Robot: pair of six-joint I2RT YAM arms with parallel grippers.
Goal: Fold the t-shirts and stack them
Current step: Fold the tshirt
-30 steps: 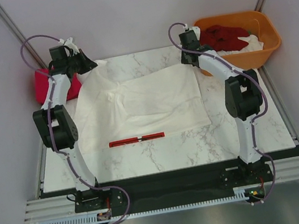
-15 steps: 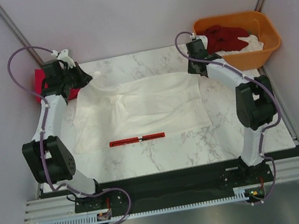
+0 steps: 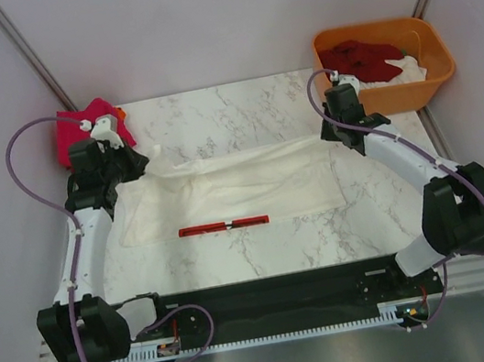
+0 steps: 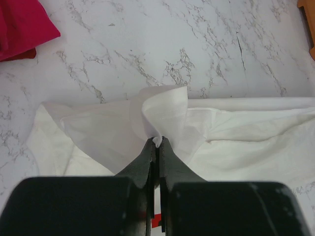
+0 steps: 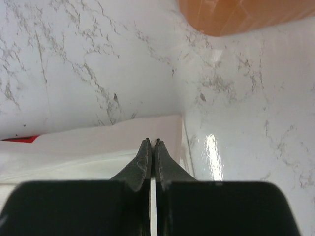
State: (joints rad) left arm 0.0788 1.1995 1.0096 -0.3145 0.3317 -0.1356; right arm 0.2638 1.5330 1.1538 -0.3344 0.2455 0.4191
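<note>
The large white t-shirt (image 3: pixel 234 187) lies across the marble table, its far edge lifted and drawn toward the near side. My left gripper (image 3: pixel 138 159) is shut on its far left corner; the pinched cloth (image 4: pixel 162 115) rises in a peak at the fingertips of the left gripper (image 4: pixel 157 140). My right gripper (image 3: pixel 332 133) is shut on the far right corner, where the cloth edge (image 5: pixel 98 140) meets the right gripper (image 5: pixel 151 141). A bright pink-red t-shirt (image 3: pixel 80 129) lies at the far left and shows in the left wrist view (image 4: pixel 22 24). Dark red (image 3: pixel 361 57) and white (image 3: pixel 405 70) t-shirts lie in the tub.
An orange plastic tub (image 3: pixel 434 79) stands at the far right corner; its wall shows in the right wrist view (image 5: pixel 246 14). A red strip (image 3: pixel 224 226) lies on the table (image 3: pixel 239 107) just near of the shirt. Grey walls close in the back and sides.
Both grippers have pulled the white shirt's far edge toward the near side, so the shirt is now a narrower band. Both arms have swung outward. The pink-red shirt is uncovered.
</note>
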